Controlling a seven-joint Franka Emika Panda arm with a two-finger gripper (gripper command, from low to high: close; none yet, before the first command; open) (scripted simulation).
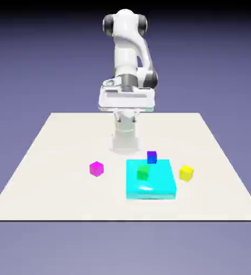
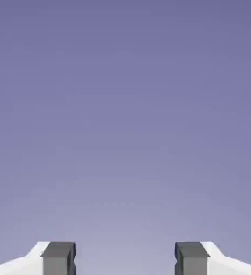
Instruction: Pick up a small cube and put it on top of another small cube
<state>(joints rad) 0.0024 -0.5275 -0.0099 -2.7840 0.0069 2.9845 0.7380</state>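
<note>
- The gripper (image 2: 125,259) is up high and empty: the hand view shows its 2 grey fingertips (image 2: 58,258) spread wide, with only blue-violet backdrop between them.
- The magenta-pink cube (image 1: 96,168) sits alone on the white table (image 1: 52,161), toward the exterior view's left and well apart from everything else.
- Its target, the yellow cube (image 1: 186,173), rests on the table just beside the right edge of the big flat cyan block (image 1: 151,182).
- 2 decoys are in play: a green cube (image 1: 143,172) sits on top of the cyan block, and a blue cube (image 1: 151,157) sits at its far edge.
- The step in hand looks like the approach, with nothing grasped yet.
- To do it well, I'd tip the hand down toward the table, centre the spread fingers over the magenta-pink cube, square them to 2 opposite faces, then descend straight.
- The cube stands clear on all sides, so the fingers have room; the risk is nudging it on the way down.
- Later, the yellow cube's closeness to the cyan block will call for a careful release.
- The exterior view gives the whole layout, all 4 small cubes and the block, but the fingers don't show clearly there.
- The hand view settles the finger spread, yet shows no table and no cube.
</note>
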